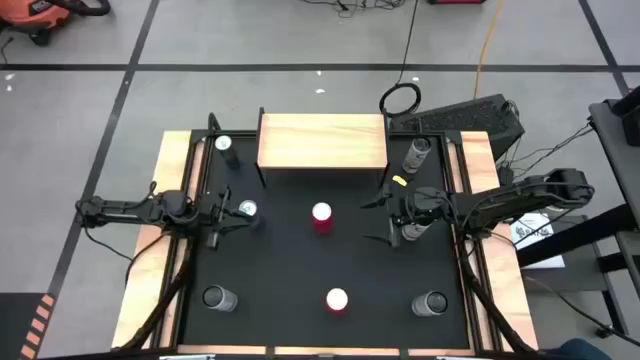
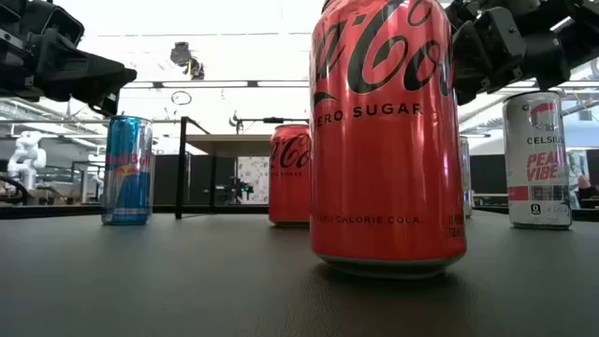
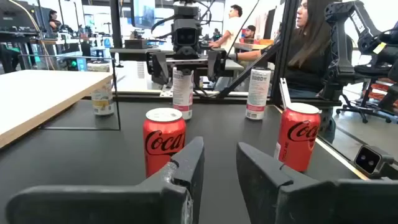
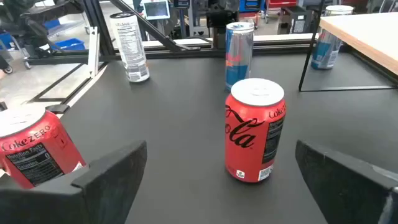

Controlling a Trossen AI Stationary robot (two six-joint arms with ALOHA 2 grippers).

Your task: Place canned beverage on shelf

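The shelf (image 1: 322, 140) is standing bare at the table's far edge, so no can is sitting on it yet. The Coca-Cola can (image 1: 321, 217) is waiting upright mid-table, between both arms and in front of the shelf. The right gripper (image 1: 383, 220) is facing it with jaws spread wide, gripping nothing. The left gripper (image 1: 228, 209) is hovering beside a blue can (image 1: 247, 209), jaws narrowly parted and empty. Grasping, lifting and placing are all remaining.

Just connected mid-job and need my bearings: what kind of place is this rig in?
Most likely a robotics lab or open workshop. People sit at desks beyond the black table, office chairs stand nearby, and cables trail over a taped concrete floor.
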